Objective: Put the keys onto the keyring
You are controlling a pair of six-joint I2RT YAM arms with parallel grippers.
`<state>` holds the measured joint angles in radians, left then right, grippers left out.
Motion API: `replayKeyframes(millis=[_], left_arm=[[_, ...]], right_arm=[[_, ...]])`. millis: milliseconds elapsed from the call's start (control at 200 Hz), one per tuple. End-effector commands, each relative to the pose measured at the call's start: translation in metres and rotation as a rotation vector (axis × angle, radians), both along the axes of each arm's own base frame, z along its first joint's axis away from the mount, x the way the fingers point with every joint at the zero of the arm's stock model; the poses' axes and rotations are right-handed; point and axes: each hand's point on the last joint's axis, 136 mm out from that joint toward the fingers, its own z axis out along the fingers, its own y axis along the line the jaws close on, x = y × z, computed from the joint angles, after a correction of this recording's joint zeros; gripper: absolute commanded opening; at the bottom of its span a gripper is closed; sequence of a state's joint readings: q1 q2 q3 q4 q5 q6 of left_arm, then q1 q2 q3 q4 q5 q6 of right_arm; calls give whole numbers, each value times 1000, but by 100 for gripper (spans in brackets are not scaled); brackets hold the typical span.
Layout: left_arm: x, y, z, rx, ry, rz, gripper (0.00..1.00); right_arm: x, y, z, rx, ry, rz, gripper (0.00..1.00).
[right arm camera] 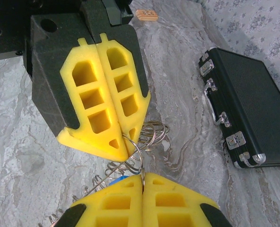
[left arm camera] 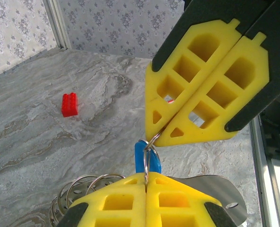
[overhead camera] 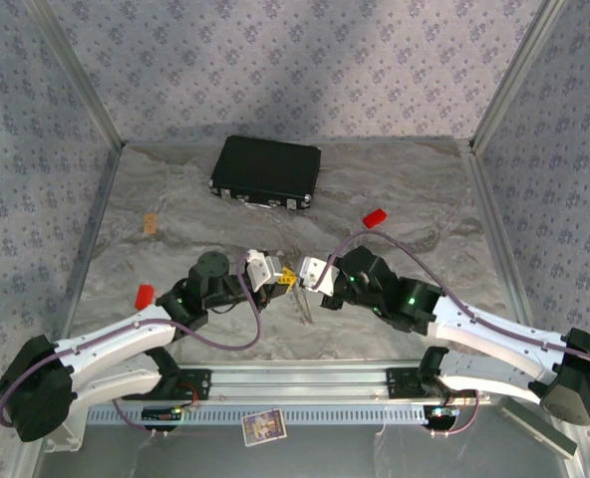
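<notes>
Centrally, above the marbled table, the left gripper is fully closed, pinching one side of the keyring. The blue-headed key lies against the ring between the two sets of fingertips; whether it is threaded on cannot be told. The right gripper, equally closed, nips the ring's opposite edge. Judging by its thin wire, the ring is probably light, springy and slippery. It is best held at the rim, and each key by its plastic head.

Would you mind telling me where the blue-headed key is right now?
In the left wrist view the blue-headed key sits mid-frame behind the keyring, in the gap between the left gripper below and the right gripper above.
</notes>
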<state>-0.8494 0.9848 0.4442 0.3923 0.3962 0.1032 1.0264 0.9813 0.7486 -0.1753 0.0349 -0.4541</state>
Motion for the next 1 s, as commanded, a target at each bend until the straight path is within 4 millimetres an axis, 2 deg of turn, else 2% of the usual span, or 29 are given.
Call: replayKeyframes(millis=[0,510,665,815,994], left_arm=[[4,-5,26,-63,-45,0,0],[4,-5,28,-69,-50,-1,0],[4,-5,33,-81,-56,6,0],[3,-5,41,-123,-57,0,0],[4,-6,39,-119,-59,2,0]], right_arm=[[-13,6,3,13,15,67,0],[-15,9,-6,-24,46,89,0],[-15,9,-14,-52,43,88,0],[-19,10,-19,-59,51,107,21],[-27,4,-15,-23,92,130,31]])
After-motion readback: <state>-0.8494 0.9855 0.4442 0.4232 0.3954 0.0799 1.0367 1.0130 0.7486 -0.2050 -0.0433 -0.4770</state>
